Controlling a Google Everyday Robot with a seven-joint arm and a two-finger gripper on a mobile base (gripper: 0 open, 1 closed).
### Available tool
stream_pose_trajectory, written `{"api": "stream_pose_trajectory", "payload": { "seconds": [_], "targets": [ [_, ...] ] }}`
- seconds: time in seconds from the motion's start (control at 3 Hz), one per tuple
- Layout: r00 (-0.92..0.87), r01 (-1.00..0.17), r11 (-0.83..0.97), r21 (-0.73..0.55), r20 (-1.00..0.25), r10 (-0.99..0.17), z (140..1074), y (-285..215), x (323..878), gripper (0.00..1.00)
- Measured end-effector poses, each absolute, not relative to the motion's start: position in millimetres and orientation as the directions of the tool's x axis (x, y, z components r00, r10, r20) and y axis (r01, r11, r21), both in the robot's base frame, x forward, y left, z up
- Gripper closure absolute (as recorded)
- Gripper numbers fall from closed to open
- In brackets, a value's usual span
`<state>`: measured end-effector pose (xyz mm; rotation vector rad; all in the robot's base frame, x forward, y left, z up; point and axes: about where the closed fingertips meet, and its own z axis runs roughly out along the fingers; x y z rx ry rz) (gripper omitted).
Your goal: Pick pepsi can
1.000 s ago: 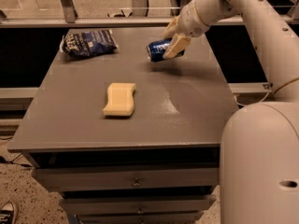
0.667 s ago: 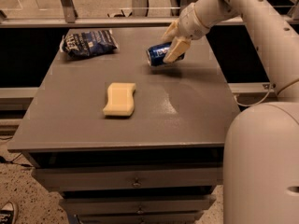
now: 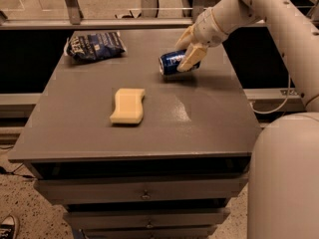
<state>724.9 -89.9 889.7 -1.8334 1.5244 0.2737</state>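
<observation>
The pepsi can (image 3: 171,62), dark blue with a silver rim, lies on its side at the far right of the grey table (image 3: 199,113), its end facing left. My gripper (image 3: 181,58) reaches in from the upper right and is shut on the can, with one cream finger (image 3: 190,59) across its front and the other behind it. The can is at or just above the table top, with its shadow right under it.
A dark blue chip bag (image 3: 94,45) with white print lies at the far left corner. A yellow sponge (image 3: 128,105) lies in the middle left. My arm and white base (image 3: 284,178) fill the right side. Drawers sit below the table's front edge.
The gripper and the can in it have moved a little down in the view, toward the table's front. The sponge and the chip bag have not moved.
</observation>
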Motion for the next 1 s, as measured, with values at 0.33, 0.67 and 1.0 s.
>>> {"api": "stream_pose_trajectory", "payload": {
  "seconds": [0.33, 0.67, 1.0],
  "targets": [
    [0.295, -0.913, -0.019, -0.407, -0.629, -0.719, 913.4, -89.8, 713.1, 1.00],
    [0.316, -0.908, 0.005, -0.419, -0.690, -0.651, 940.8, -88.2, 699.7, 1.00],
    [0.317, -0.908, 0.006, -0.418, -0.698, -0.642, 942.2, -86.6, 698.6, 1.00]
  ]
}}
